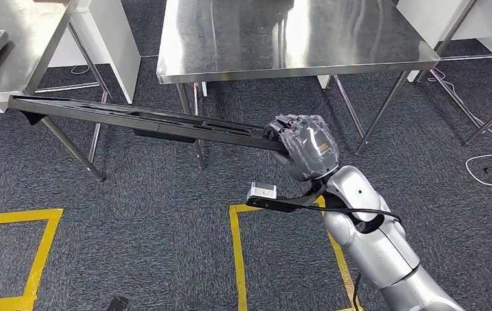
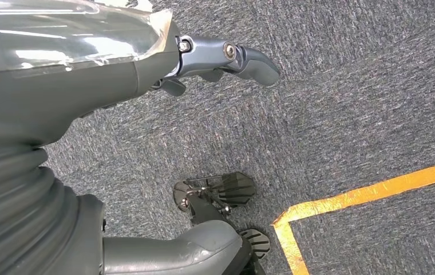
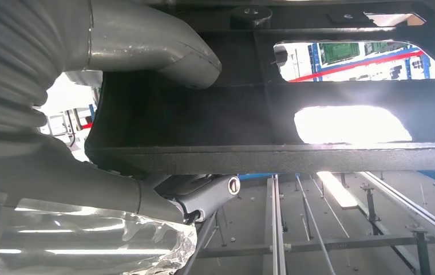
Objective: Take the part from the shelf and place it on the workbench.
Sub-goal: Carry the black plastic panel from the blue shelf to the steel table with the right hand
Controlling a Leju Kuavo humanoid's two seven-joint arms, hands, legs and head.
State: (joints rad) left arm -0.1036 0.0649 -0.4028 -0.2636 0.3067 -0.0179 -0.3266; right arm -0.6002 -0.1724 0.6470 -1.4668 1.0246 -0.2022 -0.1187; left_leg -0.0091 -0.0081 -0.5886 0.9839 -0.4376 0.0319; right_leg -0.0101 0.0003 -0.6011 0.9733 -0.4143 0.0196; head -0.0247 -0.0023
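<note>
So the right hand (image 1: 303,146) is wrapped around 1 end of the part (image 1: 140,116), a long flat black rail with slots cut in it. In the right wrist view you can see the thumb (image 3: 163,43) lying over the rail's face and the darker fingers (image 3: 209,195) curling under its edge, so that's a proper grasp, not just a touch.

The thing that matters for the next move: the part sticks out from the hand to the left and a bit farther away, long axis running almost straight across the scene, held up in the air with the carpet (image 1: 166,188) beneath it. Its free end (image 1: 23,107) sits way off to the left, low in front of the left table (image 1: 23,58), near that table's leg. The workbench (image 1: 282,39) is the steel table straight ahead and farther off. The part looks lower than its top, and the middle of the rail crosses in front of the bench's left leg (image 1: 188,113). My guess is the rail has to come up and forward, with that long left end watched so it doesn't clip a leg.

The left hand (image 2: 221,60) hangs down by the floor, fingers open, holding nothing. It's nowhere near the part, so it's all on the right arm.

No containers in sight. The workbench top looks bare.
</note>
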